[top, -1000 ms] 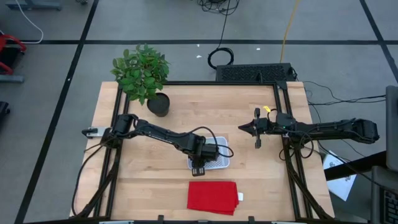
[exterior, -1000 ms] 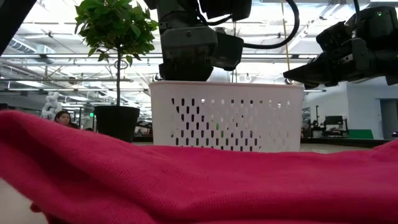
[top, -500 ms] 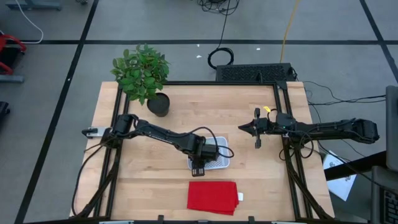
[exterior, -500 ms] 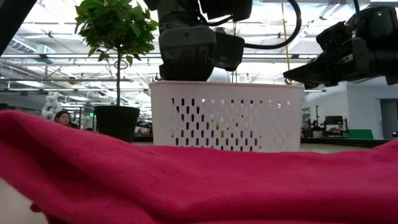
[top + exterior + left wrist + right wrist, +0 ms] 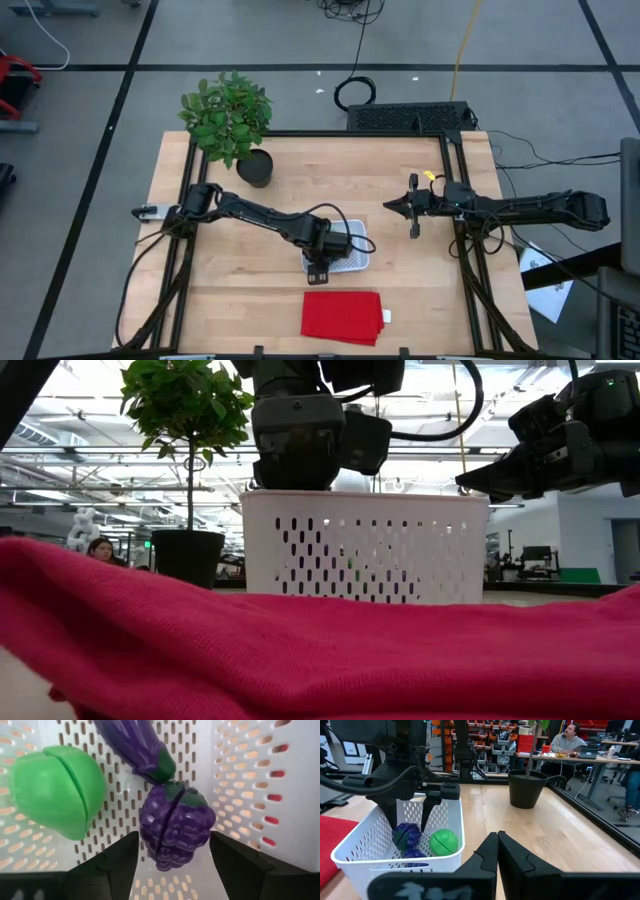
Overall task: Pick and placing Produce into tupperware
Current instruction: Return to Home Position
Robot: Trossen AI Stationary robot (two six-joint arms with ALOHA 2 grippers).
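Note:
The white perforated tupperware [image 5: 357, 263] stands on the table near its middle. On its floor lie the round green piece [image 5: 52, 790], the purple grape bunch [image 5: 175, 827] and the dark purple eggplant [image 5: 137, 745]. My left gripper [image 5: 172, 865] hangs open over the container [image 5: 360, 855], fingers pointing down. They stand on either side of the grapes [image 5: 406, 836] and above them, touching nothing. My right gripper [image 5: 390, 206] hovers shut over bare wood to the container's right [image 5: 497, 837].
A red folded cloth [image 5: 342, 316] lies at the near edge and fills the low view's foreground [image 5: 300, 650]. A potted plant [image 5: 232, 120] stands at the far left corner. Bare wood lies between container and right gripper. A person sits in the room beyond [image 5: 567, 740].

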